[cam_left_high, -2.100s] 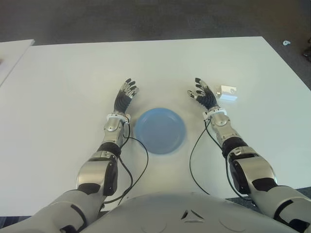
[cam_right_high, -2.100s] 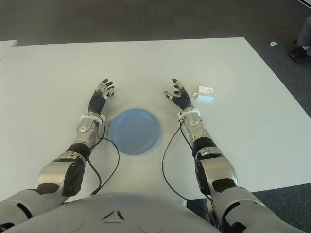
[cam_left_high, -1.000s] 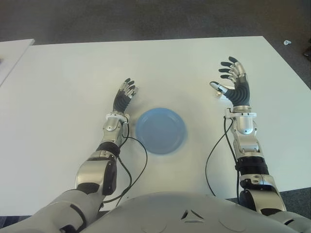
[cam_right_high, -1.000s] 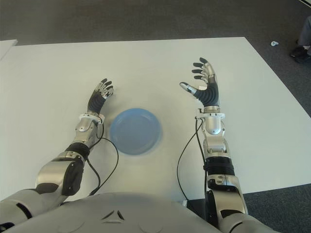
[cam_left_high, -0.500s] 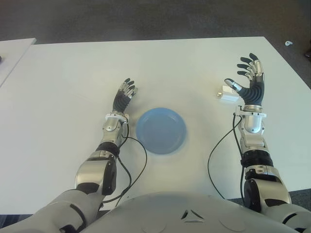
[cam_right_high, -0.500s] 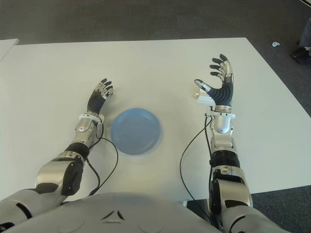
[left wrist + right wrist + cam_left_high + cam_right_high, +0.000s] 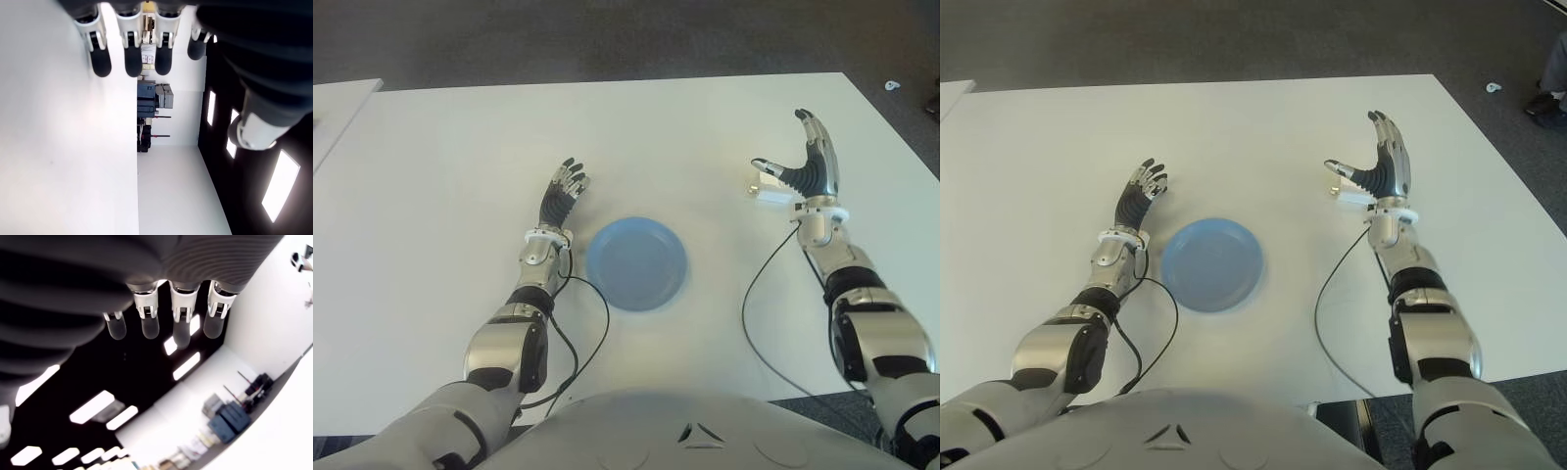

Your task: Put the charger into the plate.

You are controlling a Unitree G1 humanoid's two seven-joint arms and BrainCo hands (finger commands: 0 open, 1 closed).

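Clearly the charger (image 7: 767,192) lies on the white table (image 7: 431,176) at about three o'clock from the blue plate (image 7: 635,262), well apart from it and not yet moved toward it. It is a small white block, partly hidden behind the thumb of the right hand (image 7: 806,173), so its prongs or any cable cannot be made out. It looks light and rigid, with a smooth plastic shell that would likely slip under a loose pinch; the sensible hold seems to be across its two broad flat faces, thumb on one side and fingers on the other, rather than by an edge or corner. It does not appear fragile, and a short lift should carry it.

The right hand shows just beside the charger, at its three o'clock side, palm turned toward it, fingers (image 7: 1378,127) stretched straight and spread, thumb reaching out over the block; it holds nothing. Whether the thumb actually touches the charger cannot be told. The right wrist view shows the same straight, unbent fingertips with nothing between them.

The left hand (image 7: 564,195) shows at about ten o'clock from the plate, near its rim, fingers extended and relaxed with nothing in them; it takes no part in the work.

The plate sits empty in front of the robot's chest, between the two forearms
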